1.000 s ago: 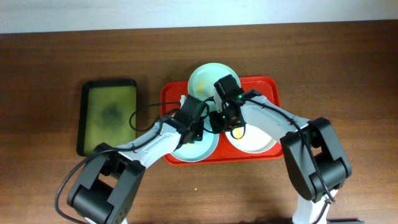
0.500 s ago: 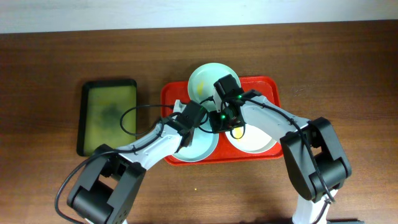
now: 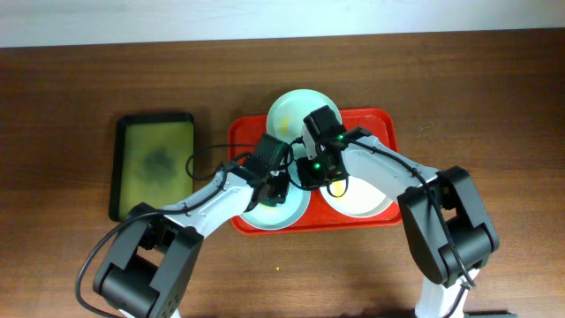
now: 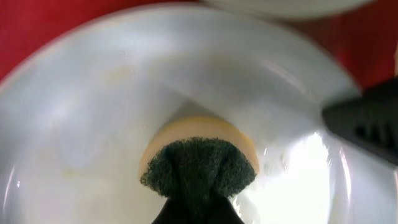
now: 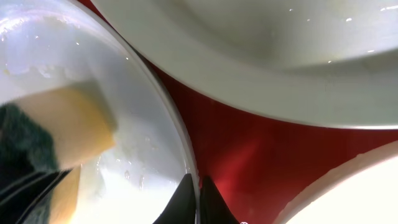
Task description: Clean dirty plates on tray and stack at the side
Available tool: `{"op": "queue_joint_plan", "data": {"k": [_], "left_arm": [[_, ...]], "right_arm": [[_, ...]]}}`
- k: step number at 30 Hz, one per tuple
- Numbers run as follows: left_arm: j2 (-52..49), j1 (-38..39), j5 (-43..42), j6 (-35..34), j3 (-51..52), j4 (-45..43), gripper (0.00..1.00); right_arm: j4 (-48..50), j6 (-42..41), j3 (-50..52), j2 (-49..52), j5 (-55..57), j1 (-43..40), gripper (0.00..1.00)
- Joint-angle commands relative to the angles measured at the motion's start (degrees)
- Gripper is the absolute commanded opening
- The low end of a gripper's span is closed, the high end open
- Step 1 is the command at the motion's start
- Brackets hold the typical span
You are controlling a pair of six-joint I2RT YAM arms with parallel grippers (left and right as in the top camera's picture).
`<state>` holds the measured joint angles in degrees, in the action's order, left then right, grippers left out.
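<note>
Left hand (image 3: 272,181) has slid back, clamped on the sponge (image 4: 198,149). Right hand (image 5: 198,190) seemingly pinches the slick, stiff rim of the plate (image 4: 93,93).

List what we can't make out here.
1. Left wrist: the pale mint-green round plate under the yellow sponge with dark green scouring pad; any smear there is hidden.
2. Overhead: same plate mostly covered by the left arm.
3. Right wrist: right fingers cut off by the bottom edge; sponge blurred; white round plate just a corner sliver.
</note>
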<state>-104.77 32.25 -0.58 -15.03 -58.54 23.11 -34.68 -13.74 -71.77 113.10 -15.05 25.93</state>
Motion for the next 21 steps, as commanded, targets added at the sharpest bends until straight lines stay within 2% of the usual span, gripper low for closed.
{"op": "queue_joint_plan", "data": {"k": [1,4,7,10,17,21], "left_arm": [[-2.89,1.53,3.13,5.64,2.93,5.70,0.00],[-2.49,1.16,18.95,0.48,2.64,9.40,0.00],[-1.40,-0.15,25.62,-5.35,1.42,11.72,0.00],[1.29,-1.64,23.10,-7.69,-0.02,11.45,0.00],[10.29,-4.79,14.12,-7.65,-2.10,9.94,0.00],[16.52,-9.70,4.85,-7.21,-2.10,11.32,0.00]], "right_arm": [[0.68,-0.31,0.48,0.90,0.74,0.31,0.04],[0.61,-0.31,0.48,0.90,0.74,0.31,0.04],[0.68,-0.31,0.48,0.90,0.74,0.33,0.04],[0.92,-0.28,0.44,0.68,0.74,0.33,0.04],[1.03,-0.26,-0.17,-1.70,0.74,0.33,0.04],[-1.29,-0.07,-2.80,-5.27,0.83,0.33,0.04]]}}
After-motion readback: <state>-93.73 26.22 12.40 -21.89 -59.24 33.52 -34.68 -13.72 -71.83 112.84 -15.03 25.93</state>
